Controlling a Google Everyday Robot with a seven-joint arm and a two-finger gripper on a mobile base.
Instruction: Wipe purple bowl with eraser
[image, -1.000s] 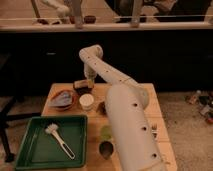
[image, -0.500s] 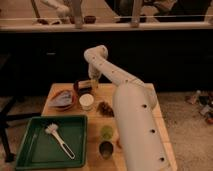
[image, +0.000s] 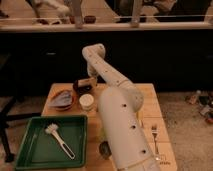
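Camera view looks down on a wooden surface (image: 150, 107) with a big white robot arm (image: 117, 117) stretched across it. The arm starts fat and near, at the bottom of the picture, and gets thinner as it reaches to the far side.

At the far end of the arm, the tool (image: 91, 76) points down. It hangs right over the purple bowl (image: 82, 86), which looks almost black. The bowl sits near the back left part of the surface. The eraser (image: 85, 82) is a small pale tan block. It lies at the top of the bowl, just under the tool. The tool seems to touch the eraser, and the tool is shut, but whether it has hold of the eraser, I cannot tell.

Just left of the purple bowl is a wider red-brown bowl (image: 62, 99) with a grey-blue inside. In front of the purple bowl stands a white cup (image: 87, 102). The cup is just beside both bowls.

A green tray (image: 30, 150) lies at the front left. Inside it is a white brush (image: 59, 140) with a long handle, lying slanted.

On the right side of the arm, a fork (image: 154, 134) lies flat on the surface. Close to the arm at the front, a small dark round thing (image: 104, 149) peeks out, and most of it is hidden.

Behind the surface is a dark wall with a pale shelf (image: 150, 25) on top.
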